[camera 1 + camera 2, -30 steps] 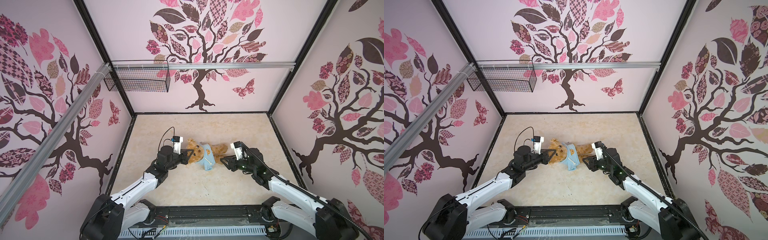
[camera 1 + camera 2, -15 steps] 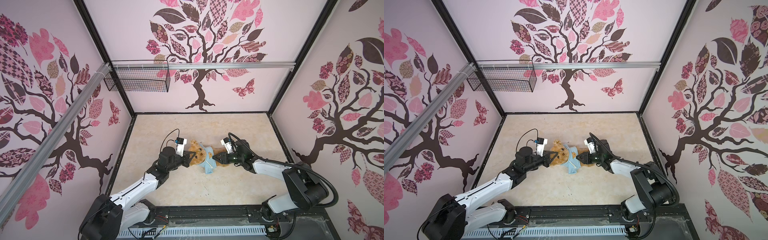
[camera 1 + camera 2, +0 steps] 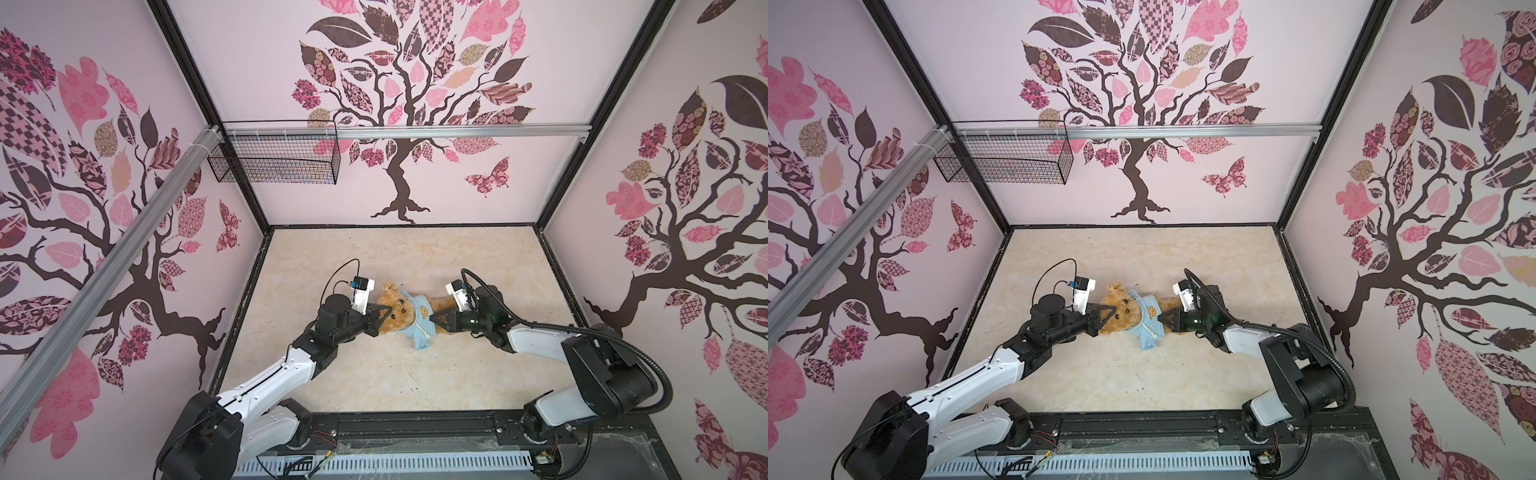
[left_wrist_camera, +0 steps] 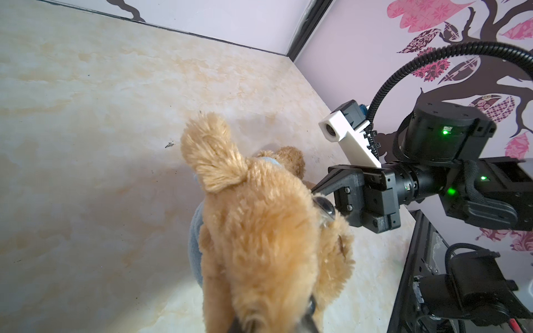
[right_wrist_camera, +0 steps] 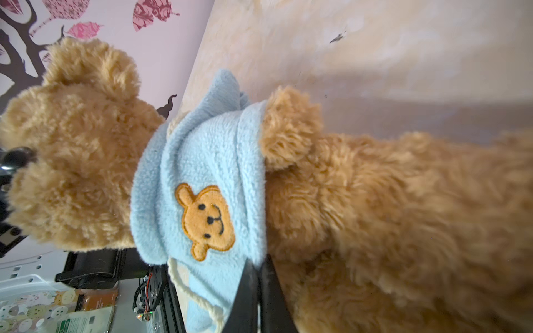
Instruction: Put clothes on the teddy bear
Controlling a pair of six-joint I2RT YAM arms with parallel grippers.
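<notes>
The teddy bear (image 3: 400, 319) (image 3: 1122, 318) lies on the table with its head to the left. A light blue shirt (image 3: 423, 326) (image 3: 1149, 328) with an orange bear-face emblem (image 5: 207, 219) is bunched round its neck and chest, and one paw sticks out from under its lower hem. My left gripper (image 3: 386, 312) (image 3: 1108, 312) (image 4: 274, 327) is shut on the fur of the bear's head. My right gripper (image 3: 433, 320) (image 3: 1161, 322) (image 5: 258, 269) is shut on the shirt's lower hem, against the bear's belly (image 5: 389, 201). The bear's legs lie behind the right gripper.
A black wire basket (image 3: 274, 160) (image 3: 1005, 160) hangs on the back wall's aluminium rail at upper left. The marbled table (image 3: 374, 374) is boxed in by patterned walls. A black base rail (image 3: 415, 428) runs along the front edge.
My right gripper moved left from beside the bear's legs to the shirt's hem and closed there. The left gripper kept its hold on the bear's head.
</notes>
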